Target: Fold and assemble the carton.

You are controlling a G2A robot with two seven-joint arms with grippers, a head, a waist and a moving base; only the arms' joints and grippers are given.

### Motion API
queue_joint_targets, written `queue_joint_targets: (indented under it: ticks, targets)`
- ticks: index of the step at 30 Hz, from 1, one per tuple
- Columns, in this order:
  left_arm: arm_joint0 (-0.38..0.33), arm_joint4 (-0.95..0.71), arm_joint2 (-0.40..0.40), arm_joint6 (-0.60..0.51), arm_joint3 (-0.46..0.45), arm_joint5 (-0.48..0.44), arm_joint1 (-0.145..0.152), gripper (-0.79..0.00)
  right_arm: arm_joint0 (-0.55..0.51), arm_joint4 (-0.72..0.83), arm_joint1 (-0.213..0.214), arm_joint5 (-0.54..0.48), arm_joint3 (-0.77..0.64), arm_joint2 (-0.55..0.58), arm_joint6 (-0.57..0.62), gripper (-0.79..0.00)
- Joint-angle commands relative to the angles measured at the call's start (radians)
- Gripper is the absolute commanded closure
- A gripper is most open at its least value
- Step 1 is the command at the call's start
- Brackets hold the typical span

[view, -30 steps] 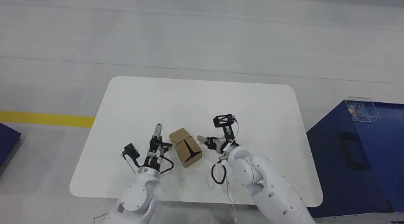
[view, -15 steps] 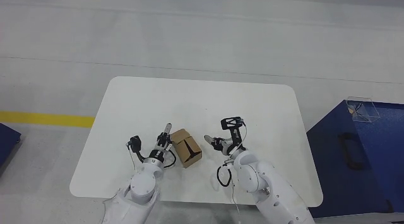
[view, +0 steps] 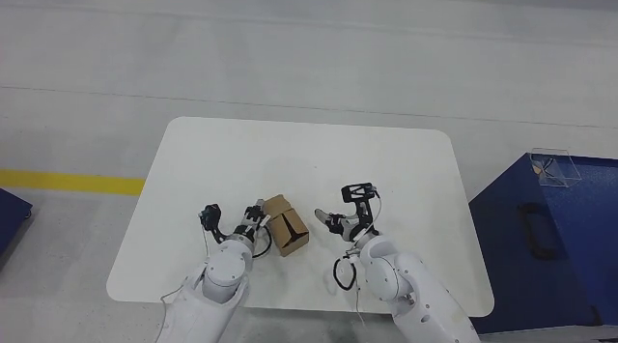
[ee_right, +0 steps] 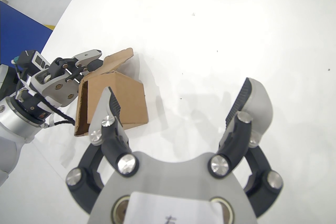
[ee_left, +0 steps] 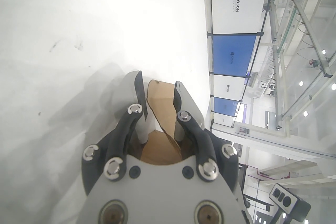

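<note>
Our left fingers (ee_left: 138, 93) straddle the carton's (ee_right: 118, 101) raised flap (ee_left: 160, 100), narrowed but not clamped. Our right fingers (ee_right: 253, 95) hang wide open, empty, just beside the carton on the tabletop (view: 386, 155). Flap-folding seems in hand: next we must pinch that flap and fold it inward.

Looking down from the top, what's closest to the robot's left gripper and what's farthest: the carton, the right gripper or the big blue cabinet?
Starting from the left gripper:
1. The carton: right at it, on the table.
2. The right gripper: on the carton's other side.
3. The blue cabinet: off the table, far beyond the right gripper.
</note>
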Motion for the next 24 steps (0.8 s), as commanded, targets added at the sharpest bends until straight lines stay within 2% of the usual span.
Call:
queue_joint_targets:
  ticks: [1,2,4,5,10,15,24]
  targets:
    - [-0.001,0.009,-0.003,-0.009,-0.001,0.006,0.000,-0.160,-0.006,0.000,0.000,-0.001,-0.004,0.004,-0.005,-0.785]
    - [0.000,0.017,-0.002,-0.010,-0.003,0.010,0.000,-0.142,-0.010,0.000,-0.001,-0.002,-0.006,0.006,-0.008,-0.785]
    - [-0.001,0.022,-0.002,-0.029,-0.006,0.015,0.000,-0.025,-0.015,-0.001,-0.001,-0.003,-0.010,0.009,-0.012,-0.785]
    - [0.000,0.025,-0.004,-0.030,-0.007,0.018,0.000,0.000,-0.018,-0.001,-0.001,-0.003,-0.012,0.011,-0.014,-0.785]
    - [0.003,0.025,-0.010,-0.065,-0.021,0.009,-0.001,0.000,-0.026,0.002,-0.003,-0.005,-0.016,0.017,-0.019,-0.785]
    - [0.041,0.015,-0.023,-0.099,-0.070,-0.075,0.002,0.000,-0.026,0.022,-0.005,-0.017,-0.018,0.023,-0.009,-0.785]
    - [0.041,0.015,-0.023,-0.099,-0.070,-0.075,0.002,0.000,-0.026,0.022,-0.005,-0.017,-0.018,0.023,-0.009,-0.785]
